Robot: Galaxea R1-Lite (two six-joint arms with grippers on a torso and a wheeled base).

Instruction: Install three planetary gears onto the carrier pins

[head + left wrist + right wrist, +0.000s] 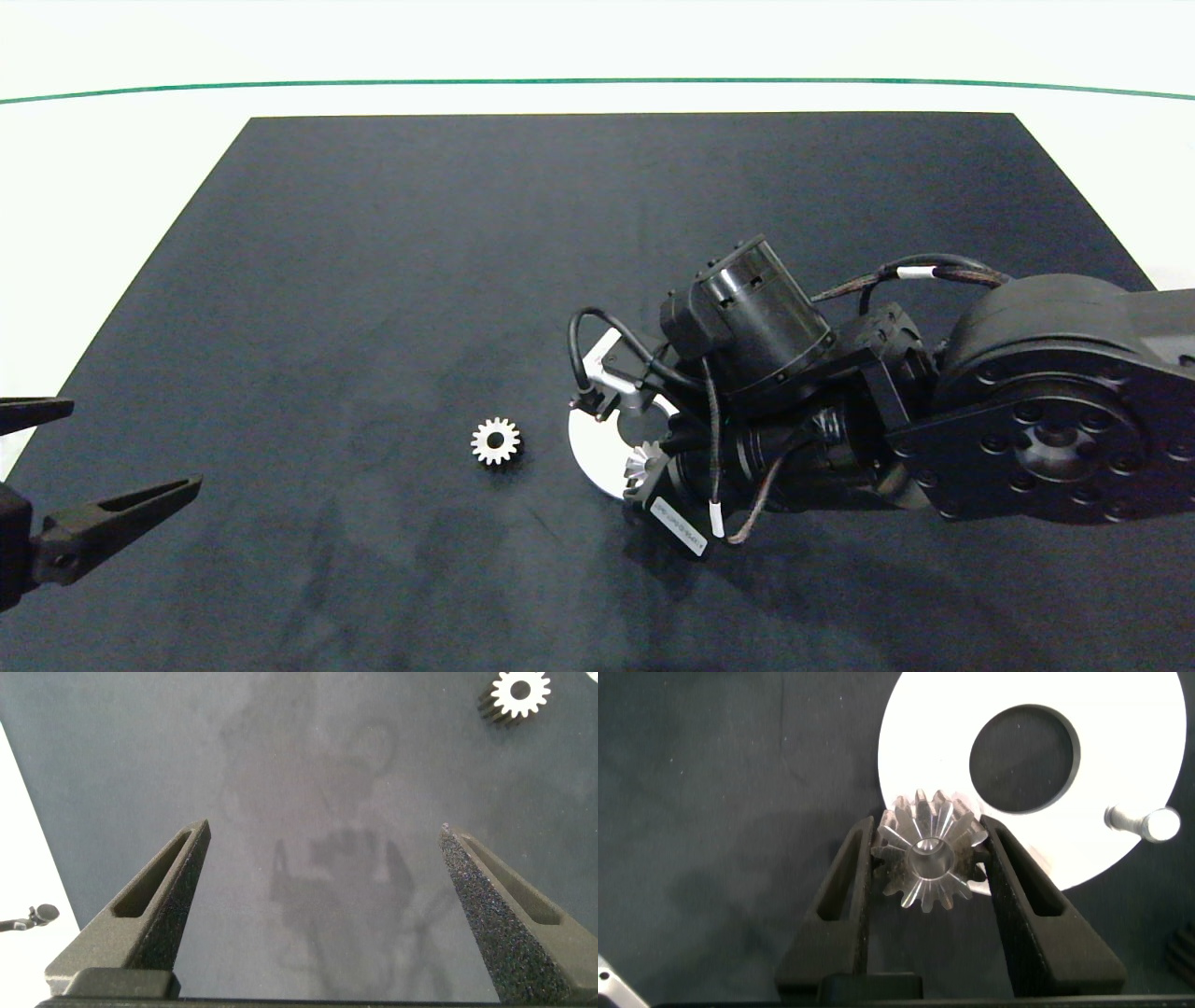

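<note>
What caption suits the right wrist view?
Right tool grips a planetary gear at the white disc's edge, near one carrier pin.

Black right arm (pixel 1046 411) — round screw-ringed joint, looping black cables, white labels.

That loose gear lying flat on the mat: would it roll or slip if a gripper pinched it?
The loose gear lies flat on the dark mat, so it probably won't roll unless tipped on edge. It looks like rigid metal, likely heavy for its size. Its pointed teeth could skid between fingers, though the right gripper holds a similar gear.
</note>
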